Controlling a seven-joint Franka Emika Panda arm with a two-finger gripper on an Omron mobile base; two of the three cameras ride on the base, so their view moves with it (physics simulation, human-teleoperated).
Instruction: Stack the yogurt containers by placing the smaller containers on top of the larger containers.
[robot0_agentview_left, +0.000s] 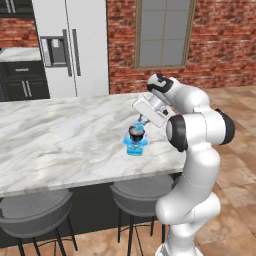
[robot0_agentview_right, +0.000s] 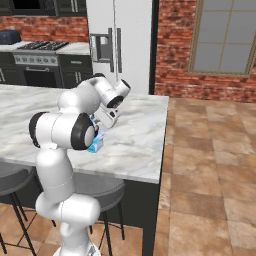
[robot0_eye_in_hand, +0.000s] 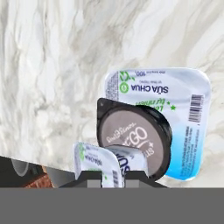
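Note:
The larger light-blue squarish tub (robot0_agentview_left: 136, 145) stands on the marble counter near its right end, with its labelled lid (robot0_eye_in_hand: 186, 109) facing the hand view. The small dark round cup (robot0_agentview_left: 135, 132) rests on top of it, and its pale lid (robot0_eye_in_hand: 133, 138) covers the tub's left part. My gripper (robot0_agentview_left: 140, 123) hangs just above this stack, tilted down from the right. In the hand view my gripper (robot0_eye_in_hand: 111, 176) is shut on the tiny light-blue tub (robot0_eye_in_hand: 98, 166), held close over the dark cup's near edge. From the right base view the arm hides most of the stack; a corner of the larger tub (robot0_agentview_right: 96, 144) shows.
The marble island counter (robot0_agentview_left: 60, 135) stretches far to the left of the stack, and its right edge (robot0_agentview_right: 162, 140) lies close by. Two grey stools (robot0_agentview_left: 35, 212) (robot0_agentview_left: 140, 192) stand under the front edge. A fridge (robot0_agentview_left: 75, 45) and a stove (robot0_agentview_right: 42, 47) stand behind.

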